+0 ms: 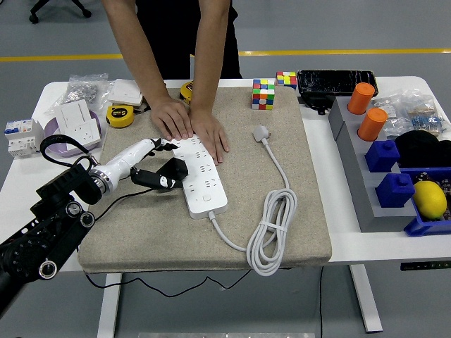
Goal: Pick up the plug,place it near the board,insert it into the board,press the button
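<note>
We see a white table (331,243) with a large beige fabric mat (239,211) covering its middle. A person in dark clothing stands at the far side, leaning in with both hands (189,125) pressed flat on the far end of a long white power strip (199,174) that lies lengthwise on the mat. The robot's black left arm (42,232) comes in from the lower left, and its white five-fingered left hand (144,163) is open wide around a black plug (173,171), which we find touching the strip's left side about halfway along it; whether its pins are seated in a socket we cannot tell. A thin black cord (130,196) trails from the plug back across the mat. The right arm is out of view.

To the right of the strip lies its own white cable (271,232), coiled near the mat's front edge and ending in a white plug (261,133) further back. At the right side stands a grey rack (363,176) with orange cylinders (366,109) and blue blocks (387,172), beside a yellow lemon (429,198). A colourful puzzle cube (263,94) sits at the mat's far edge. A yellow tape measure (120,115) and a white wall socket (79,120) rest on the table's left.
</note>
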